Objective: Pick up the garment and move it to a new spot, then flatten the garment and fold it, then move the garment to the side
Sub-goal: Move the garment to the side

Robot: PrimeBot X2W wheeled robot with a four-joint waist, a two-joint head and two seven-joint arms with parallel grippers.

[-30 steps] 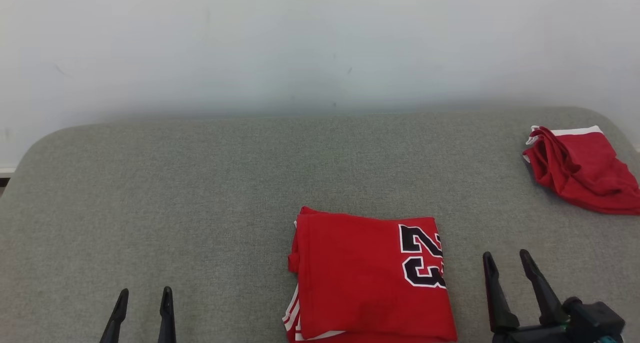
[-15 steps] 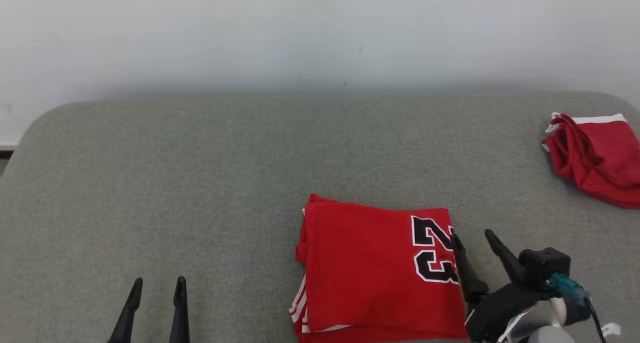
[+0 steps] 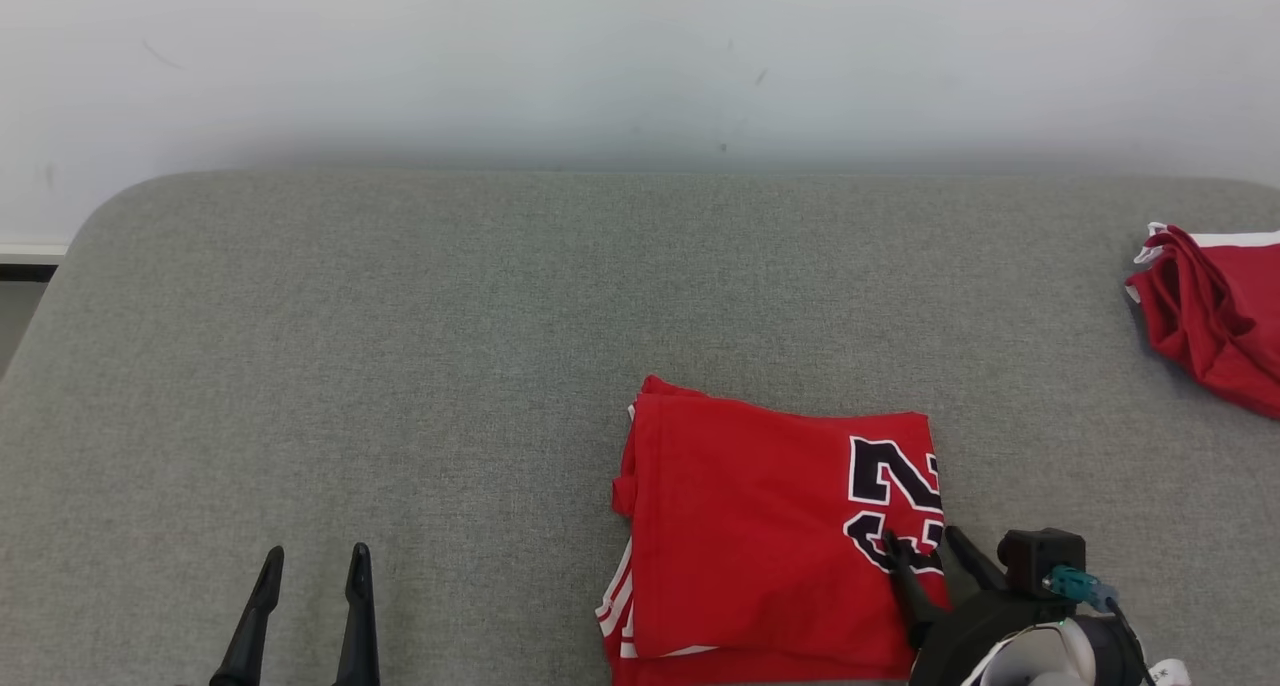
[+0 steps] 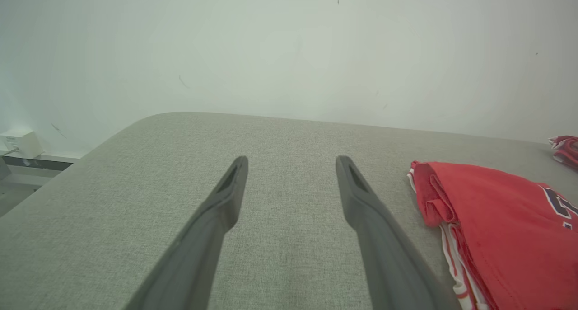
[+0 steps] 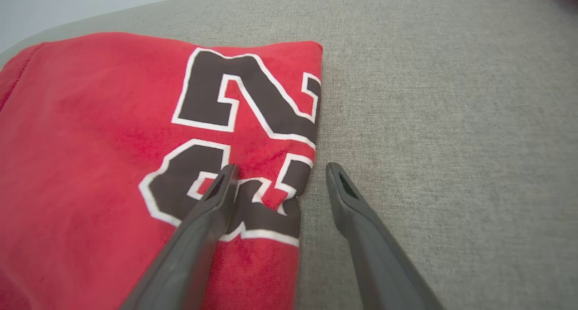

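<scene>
The garment (image 3: 760, 526) is a red jersey with a black and white number, folded into a neat rectangle on the grey surface (image 3: 400, 366). My right gripper (image 3: 918, 539) is open and straddles the jersey's right edge: one finger lies over the number, the other over the bare grey cloth. The right wrist view shows the garment (image 5: 113, 143) with my right gripper (image 5: 280, 172) open across its folded edge. My left gripper (image 3: 312, 558) stands open at the lower left, well clear of the jersey. In the left wrist view my left gripper (image 4: 291, 163) is open and the garment (image 4: 496, 219) lies to the right.
A second red garment (image 3: 1215, 311) with white trim lies crumpled at the right edge of the surface. A white wall (image 3: 600, 56) runs behind it. Bare grey cloth stretches across the left half and the back.
My right gripper has moved left and down onto the jersey's right edge, still open. The head camera has shifted, so the whole scene sits differently. The left gripper has kept its place.
</scene>
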